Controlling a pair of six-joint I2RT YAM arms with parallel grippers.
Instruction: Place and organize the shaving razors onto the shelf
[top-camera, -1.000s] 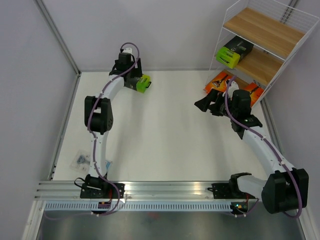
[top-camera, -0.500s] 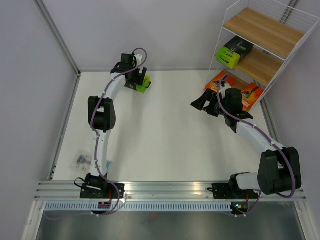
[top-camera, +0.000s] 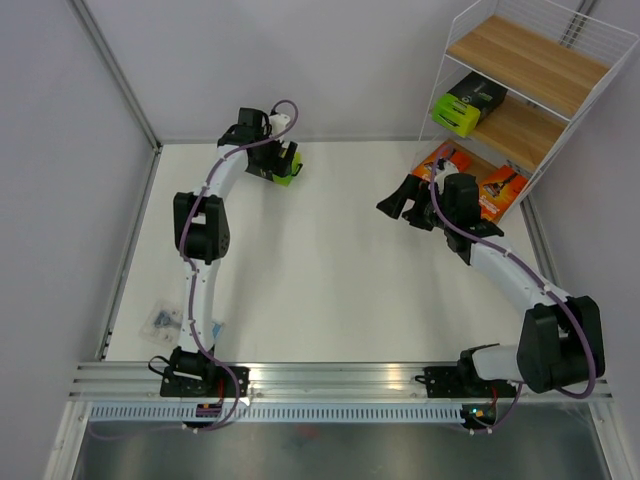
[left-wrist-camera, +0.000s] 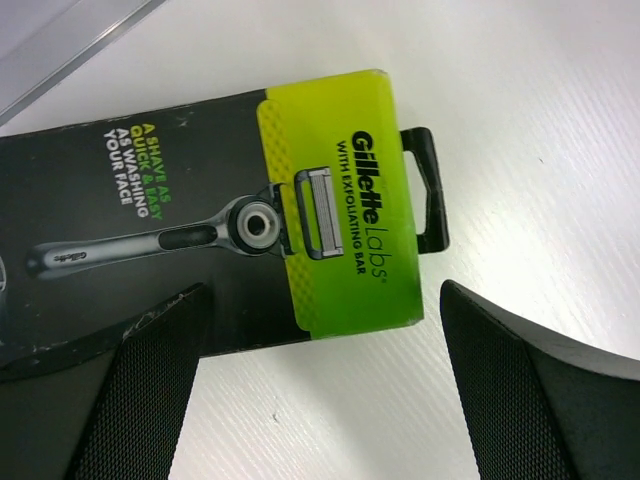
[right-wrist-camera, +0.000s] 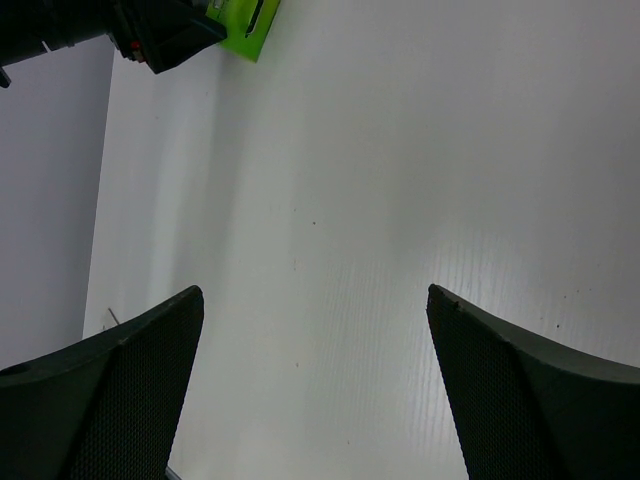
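A black razor box with a lime-green end (left-wrist-camera: 340, 200) lies flat on the white table at the far back left, also seen as a box (top-camera: 290, 168) from above. My left gripper (left-wrist-camera: 318, 300) hovers just above it, open, its fingers either side of the green end and not touching it. In the top view this left gripper (top-camera: 274, 158) covers most of the box. A second black-and-green box (top-camera: 466, 106) lies on the middle board of the shelf (top-camera: 530, 62). Two orange cards (top-camera: 440, 160) (top-camera: 502, 188) rest on the lowest board. My right gripper (top-camera: 393, 202) stands open and empty over bare table.
A clear blister pack with blue card (top-camera: 164, 320) lies near the table's left edge, by the left arm's base. The right wrist view shows the right gripper (right-wrist-camera: 313, 300) above the white tabletop, with the green box (right-wrist-camera: 246, 26) and the left arm far off.
The left wrist has turned and shifted slightly right over the black-and-green box. The right arm has folded back and its gripper has drifted a little down and left. Both grippers stay open.
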